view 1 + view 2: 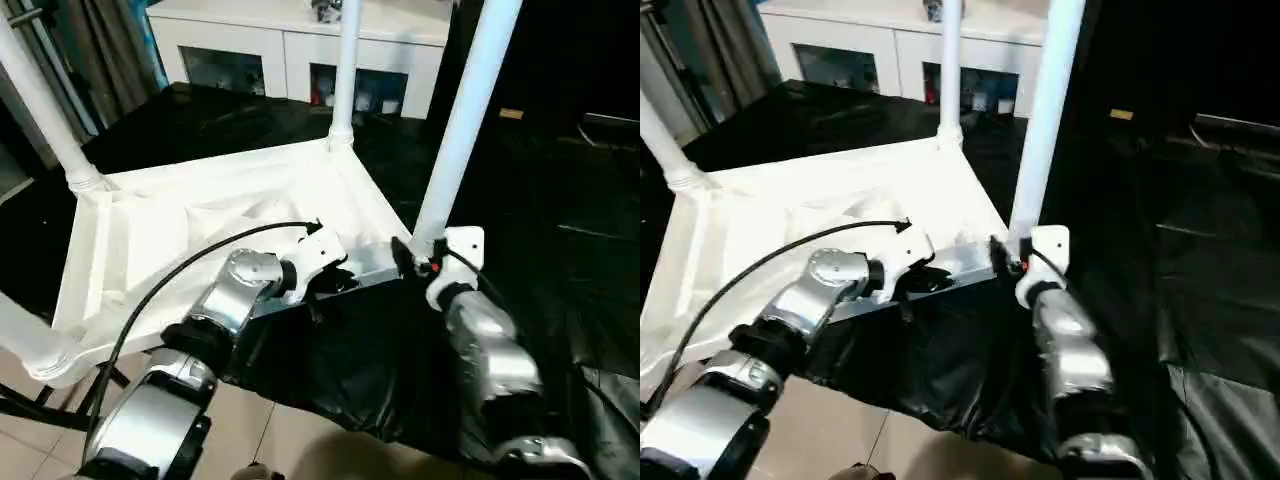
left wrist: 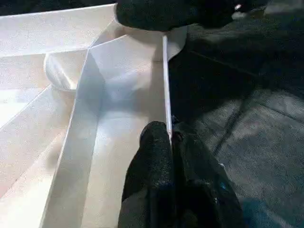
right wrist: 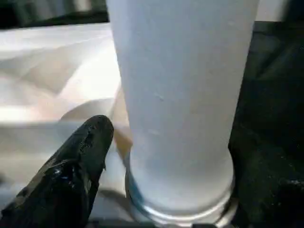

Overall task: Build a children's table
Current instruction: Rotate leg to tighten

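My left claw (image 2: 168, 142) is clamped on the tabletop (image 1: 180, 230) rim; my right claw (image 3: 142, 156) grips the leg (image 1: 455, 130) base; twisting could unseat it.

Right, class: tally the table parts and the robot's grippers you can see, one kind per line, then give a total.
Tabletops: 1, upside down
Legs standing in corner sockets: 4
Grippers: 2, left gripper, right gripper
Total: 7
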### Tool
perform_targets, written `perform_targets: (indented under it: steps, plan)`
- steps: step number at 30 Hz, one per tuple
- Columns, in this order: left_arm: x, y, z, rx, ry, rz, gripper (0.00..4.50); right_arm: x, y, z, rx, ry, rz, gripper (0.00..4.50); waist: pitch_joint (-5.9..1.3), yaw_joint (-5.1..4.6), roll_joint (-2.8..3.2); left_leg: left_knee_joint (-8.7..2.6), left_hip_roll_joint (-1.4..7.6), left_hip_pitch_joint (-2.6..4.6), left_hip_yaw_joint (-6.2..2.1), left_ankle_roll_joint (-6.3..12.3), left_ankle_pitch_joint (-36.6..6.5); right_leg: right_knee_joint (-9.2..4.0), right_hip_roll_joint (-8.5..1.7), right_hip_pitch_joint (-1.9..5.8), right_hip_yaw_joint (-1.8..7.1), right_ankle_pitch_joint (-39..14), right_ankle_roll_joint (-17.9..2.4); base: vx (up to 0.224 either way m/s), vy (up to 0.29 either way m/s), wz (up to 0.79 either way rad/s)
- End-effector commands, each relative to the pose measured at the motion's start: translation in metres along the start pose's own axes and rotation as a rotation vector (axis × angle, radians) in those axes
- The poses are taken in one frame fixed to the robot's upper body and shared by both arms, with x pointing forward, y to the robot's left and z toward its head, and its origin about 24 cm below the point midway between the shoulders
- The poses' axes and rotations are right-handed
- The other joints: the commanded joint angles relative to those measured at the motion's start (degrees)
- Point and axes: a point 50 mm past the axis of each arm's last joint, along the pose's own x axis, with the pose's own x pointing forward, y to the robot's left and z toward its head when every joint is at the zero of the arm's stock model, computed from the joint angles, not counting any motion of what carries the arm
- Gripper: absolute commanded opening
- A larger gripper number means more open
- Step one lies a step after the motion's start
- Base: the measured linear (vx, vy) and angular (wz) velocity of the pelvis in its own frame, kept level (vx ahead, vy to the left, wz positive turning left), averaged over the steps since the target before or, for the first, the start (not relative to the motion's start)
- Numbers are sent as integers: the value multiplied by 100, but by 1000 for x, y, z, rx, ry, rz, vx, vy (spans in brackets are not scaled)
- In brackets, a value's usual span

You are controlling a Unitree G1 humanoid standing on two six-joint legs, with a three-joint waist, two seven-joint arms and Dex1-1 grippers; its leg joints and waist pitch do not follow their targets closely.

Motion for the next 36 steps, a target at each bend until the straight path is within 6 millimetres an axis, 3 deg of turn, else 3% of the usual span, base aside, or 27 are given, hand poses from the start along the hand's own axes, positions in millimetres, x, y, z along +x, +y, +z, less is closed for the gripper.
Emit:
perform_targets:
  steps: [1, 7, 9, 11, 16, 22, 36]
  plan:
    - [4, -10, 7, 48, -59, -96, 0, 3, 13, 11, -38, -28, 178, 389, -347, 12, -81, -401, 413, 88, -223, 410, -995, -403, -516, 274, 357, -462, -1298, 0, 0, 0]
    - [-13, -9, -1, 48, -53, -174, 0, -15, 0, 17, -92, 19, 395, 389, -345, 44, -66, -387, 455, 107, -210, 500, -1009, -395, -498, 250, 340, -563, -1410, 0, 0, 0]
    - [-20, -8, -5, 51, -42, -205, 0, -23, -5, 19, -114, 51, 491, 356, -342, 74, -67, -380, 452, 107, -205, 503, -1070, -393, -489, 261, 334, -581, -1452, 0, 0, 0]
    - [-28, -6, -9, 56, -28, -230, 0, -29, -8, 21, -129, 93, 589, 351, -341, 93, -70, -386, 461, 108, -205, 481, -1068, -390, -496, 249, 340, -620, -1446, 0, 0, 0]
    - [-36, -4, -12, 63, -5, -261, 0, -37, -10, 19, -146, 176, 702, 307, -353, 122, -96, -373, 458, 107, -210, 476, -1000, -375, -502, 258, 330, -622, -1486, 0, 0, 0]
    - [-43, -2, -13, 60, 2, -287, 0, -41, -10, 16, -150, 231, 778, 250, -349, 132, -91, -376, 465, 113, -209, 470, -995, -369, -502, 248, 330, -587, -1535, 0, 0, 0]
    - [-39, -1, -13, 19, -21, -251, 0, -45, 3, 6, -88, 218, 784, 204, -357, 152, -82, -374, 476, 136, -208, 412, -1017, -361, -504, 241, 340, -544, -1551, 0, 0, 0]
